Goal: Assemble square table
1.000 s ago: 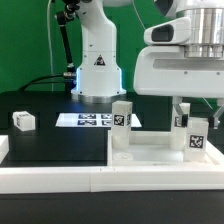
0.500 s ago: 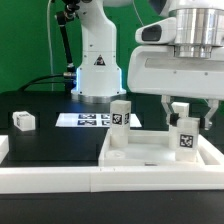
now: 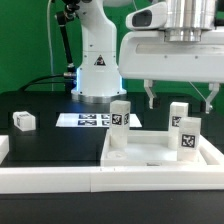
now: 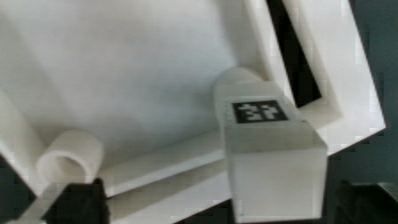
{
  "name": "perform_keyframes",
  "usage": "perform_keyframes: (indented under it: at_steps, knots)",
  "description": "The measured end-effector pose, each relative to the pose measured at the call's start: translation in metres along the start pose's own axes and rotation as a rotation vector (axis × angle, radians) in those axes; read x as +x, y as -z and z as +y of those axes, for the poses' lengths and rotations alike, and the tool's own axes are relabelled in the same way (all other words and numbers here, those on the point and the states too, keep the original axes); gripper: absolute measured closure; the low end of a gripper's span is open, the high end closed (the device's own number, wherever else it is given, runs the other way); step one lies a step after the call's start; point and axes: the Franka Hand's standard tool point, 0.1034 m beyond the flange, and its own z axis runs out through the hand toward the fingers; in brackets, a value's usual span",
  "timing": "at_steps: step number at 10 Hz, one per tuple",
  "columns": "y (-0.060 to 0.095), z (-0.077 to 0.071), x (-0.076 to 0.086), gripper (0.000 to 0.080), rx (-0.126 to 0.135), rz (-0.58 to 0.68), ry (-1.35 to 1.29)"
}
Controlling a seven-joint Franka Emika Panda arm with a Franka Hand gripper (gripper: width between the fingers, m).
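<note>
Since the earlier frames, the gripper (image 3: 180, 97) has let go and risen; its jaws now stand wide open above the right leg (image 3: 183, 130). That leg stays upright on the square tabletop (image 3: 160, 153), near the exterior view's right, apparently attached.

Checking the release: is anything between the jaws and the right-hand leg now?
No. In the exterior view the gripper hangs open above the leg, bare air between.
</note>
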Motion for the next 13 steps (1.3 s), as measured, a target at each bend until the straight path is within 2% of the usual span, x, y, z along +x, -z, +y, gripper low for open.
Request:
perform_keyframes:
  at_steps: [1, 2, 7, 8, 9, 11, 13]
  knots:
    - [0.007, 0.007, 0.000, 0.0151, 0.002, -0.002, 0.001]
    - [0.008, 0.008, 0.001, 0.0151, 0.002, -0.002, -0.001]
    - [0.006, 0.008, 0.000, 0.0151, 0.000, -0.003, 0.003]
    - [0.006, 0.014, 0.000, 0.0151, 0.002, 0.004, 0.111]
    - [0.009, 0.029, 0.001, 0.0151, -0.001, 0.001, 0.240]
    - [0.017, 0.076, 0.010, 0.0151, 0.006, -0.003, 0.422]
    - [0.014, 0.120, 0.019, 0.0151, -0.001, -0.009, 0.506]
